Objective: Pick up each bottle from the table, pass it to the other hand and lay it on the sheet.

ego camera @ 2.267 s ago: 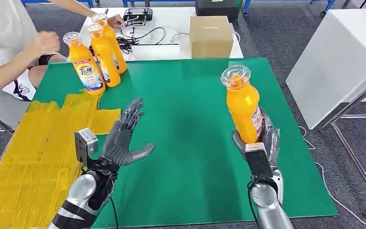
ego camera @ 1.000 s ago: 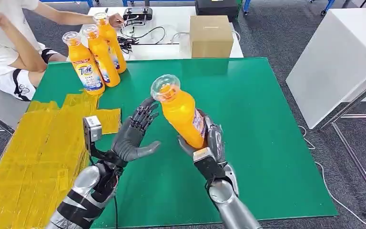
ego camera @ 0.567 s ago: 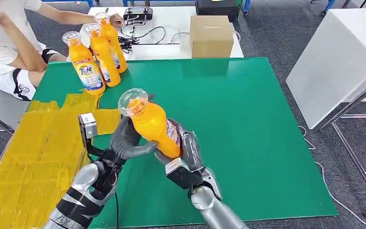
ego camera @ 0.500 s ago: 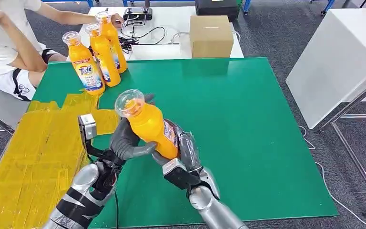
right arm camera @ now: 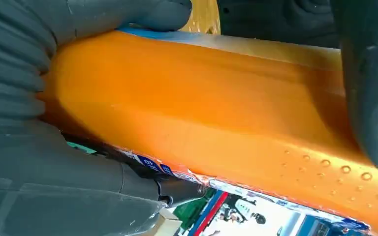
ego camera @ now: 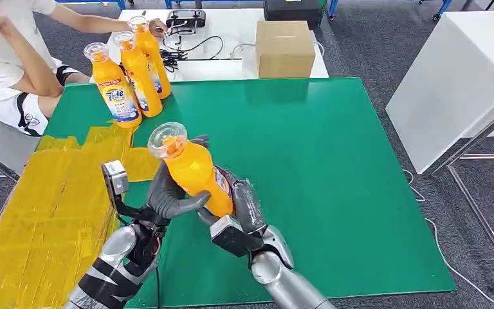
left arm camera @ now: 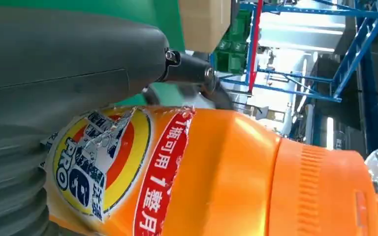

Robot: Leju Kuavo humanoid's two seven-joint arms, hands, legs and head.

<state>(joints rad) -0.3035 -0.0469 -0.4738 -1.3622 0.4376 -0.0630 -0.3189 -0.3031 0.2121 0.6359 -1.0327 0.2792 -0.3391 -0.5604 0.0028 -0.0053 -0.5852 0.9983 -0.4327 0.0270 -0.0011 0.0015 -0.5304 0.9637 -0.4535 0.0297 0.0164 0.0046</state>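
Orange plastic detergent bottle with clear cap (ego camera: 193,172): tilted above green table (ego camera: 334,161), just beside yellow sheet (ego camera: 45,212); gripped low by right hand (ego camera: 235,209), left hand (ego camera: 167,193) wrapping its middle.

Light: we see bright, even light from overhead.
Shadows: soft, faint ones lie on the green tabletop (ego camera: 334,167) under the fingers (ego camera: 167,193).
Glare: blown-out white background beyond the fingers in the left wrist view.
Focus: the bottle (right arm camera: 216,113) is soft close-up.
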